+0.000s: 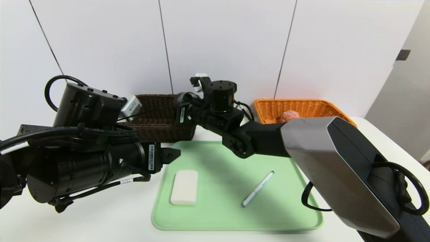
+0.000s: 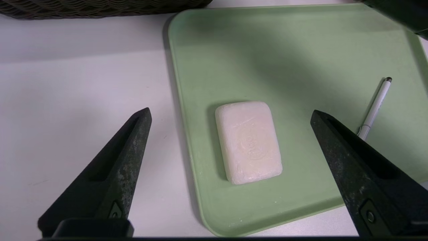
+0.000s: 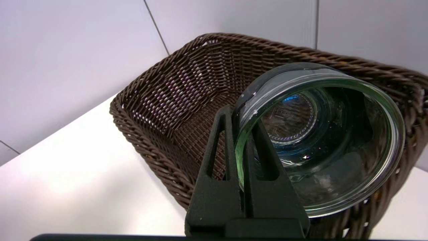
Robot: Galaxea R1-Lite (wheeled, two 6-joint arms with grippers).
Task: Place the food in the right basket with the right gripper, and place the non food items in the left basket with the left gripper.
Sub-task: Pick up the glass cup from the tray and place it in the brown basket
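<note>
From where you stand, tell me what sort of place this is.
Probably a staged robot test bench, not a home kitchen: a bare white table against plain white wall panels, with a green tray of objects and two woven sorting baskets, the dark brown basket and the orange basket.

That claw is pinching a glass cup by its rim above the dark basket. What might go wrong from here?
The right gripper holds the glass cup only by a thin bit of rim, tilted on its side; it may slip and drop hard into the dark brown basket. The task gives non-food items to the left gripper, which hangs open over the white block, so the wrong arm is doing this.
</note>
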